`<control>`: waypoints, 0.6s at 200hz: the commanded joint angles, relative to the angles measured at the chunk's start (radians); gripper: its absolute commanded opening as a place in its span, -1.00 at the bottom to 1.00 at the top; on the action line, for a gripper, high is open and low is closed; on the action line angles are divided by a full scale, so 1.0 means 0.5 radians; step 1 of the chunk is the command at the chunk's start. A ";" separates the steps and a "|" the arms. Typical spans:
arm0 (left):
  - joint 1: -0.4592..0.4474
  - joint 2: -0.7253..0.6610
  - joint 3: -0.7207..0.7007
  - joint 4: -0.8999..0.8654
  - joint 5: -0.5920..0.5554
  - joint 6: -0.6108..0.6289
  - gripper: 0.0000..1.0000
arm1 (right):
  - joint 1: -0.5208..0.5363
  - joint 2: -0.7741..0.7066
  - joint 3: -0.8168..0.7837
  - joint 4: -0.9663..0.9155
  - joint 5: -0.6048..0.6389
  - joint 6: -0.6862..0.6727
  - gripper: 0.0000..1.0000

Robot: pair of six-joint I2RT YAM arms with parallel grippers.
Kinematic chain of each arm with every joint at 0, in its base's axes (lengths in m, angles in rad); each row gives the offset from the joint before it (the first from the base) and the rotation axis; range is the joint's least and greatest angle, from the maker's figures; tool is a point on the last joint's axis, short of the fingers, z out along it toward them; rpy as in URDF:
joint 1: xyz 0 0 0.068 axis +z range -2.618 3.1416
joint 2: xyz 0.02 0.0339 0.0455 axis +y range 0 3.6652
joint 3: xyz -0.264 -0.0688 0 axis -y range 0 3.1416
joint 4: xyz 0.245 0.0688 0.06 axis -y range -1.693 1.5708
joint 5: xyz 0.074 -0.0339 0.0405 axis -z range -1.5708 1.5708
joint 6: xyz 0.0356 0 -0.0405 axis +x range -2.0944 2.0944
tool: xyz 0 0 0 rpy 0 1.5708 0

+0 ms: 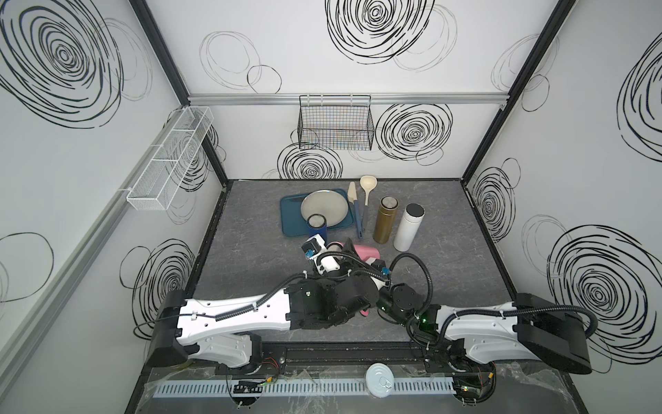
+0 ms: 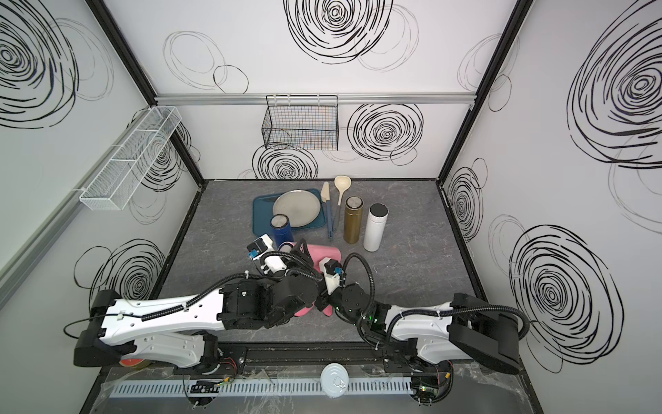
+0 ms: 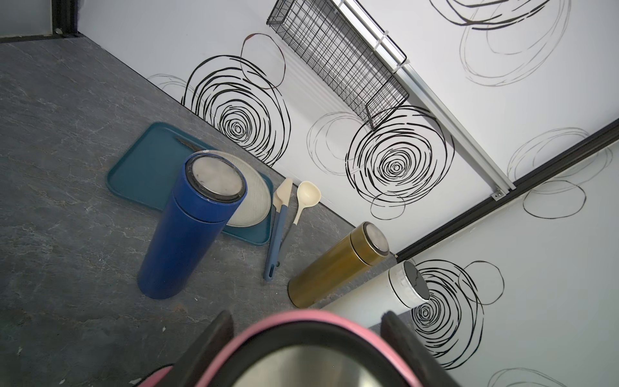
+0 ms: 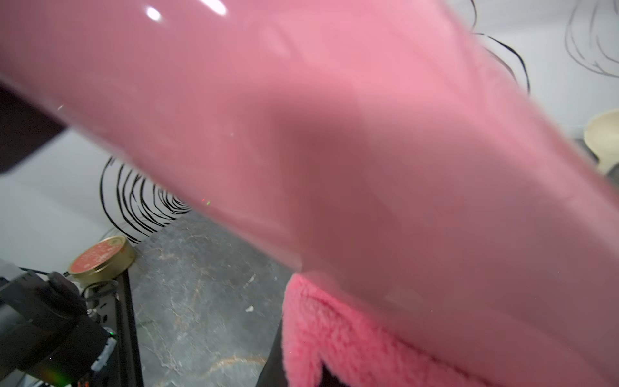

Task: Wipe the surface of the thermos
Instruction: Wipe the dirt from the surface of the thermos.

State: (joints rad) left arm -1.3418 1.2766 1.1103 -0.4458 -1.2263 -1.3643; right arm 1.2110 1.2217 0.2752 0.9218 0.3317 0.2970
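Both arms are bunched together at the front middle of the table (image 1: 250, 233). The left gripper (image 3: 304, 330) is clamped on the pink thermos (image 4: 301, 100), with one black finger (image 3: 214, 331) on each side of the body just below the steel-faced lid. In the right wrist view the thermos runs at a slant across the frame, with bare table showing under it. Its lower end is out of sight.

The right gripper (image 4: 301, 370) is pinched tight on a fluffy pink cloth (image 4: 351, 335), and the cloth is pressed against the side of the thermos.

Just behind the arms a blue thermos (image 3: 191, 228) stands upright at the front edge of a teal tray (image 3: 140, 171) that carries a round plate (image 1: 324, 208). Beside the tray lie a spatula (image 1: 354, 208) and a ladle (image 1: 366, 190), close together. Next come a gold thermos (image 3: 335, 268) and a white thermos (image 1: 408, 229), both upright and near each other. A red-lidded tin (image 4: 100, 258) sits at the front left corner by the left arm's base.
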 commanded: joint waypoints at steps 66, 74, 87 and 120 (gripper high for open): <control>0.016 -0.082 -0.108 0.736 0.133 0.932 -1.00 | 0.001 -0.390 0.113 -0.069 -0.166 -0.027 -1.00; 0.020 -0.092 -0.153 0.840 0.170 1.048 -1.00 | -0.033 -0.380 0.073 -0.054 -0.162 0.018 -1.00; 0.035 -0.123 -0.251 1.081 0.295 1.298 -1.00 | -0.121 -0.365 -0.034 -0.015 -0.187 0.116 -1.00; 0.145 -0.205 -0.503 1.529 0.699 1.611 -1.00 | -0.206 -0.406 -0.280 0.091 -0.149 0.257 -1.00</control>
State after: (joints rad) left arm -1.3018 1.2255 0.9138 0.0555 -1.0466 -0.7364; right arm 1.1248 1.0359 0.1913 0.9043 0.2218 0.3607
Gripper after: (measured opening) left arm 0.680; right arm 0.069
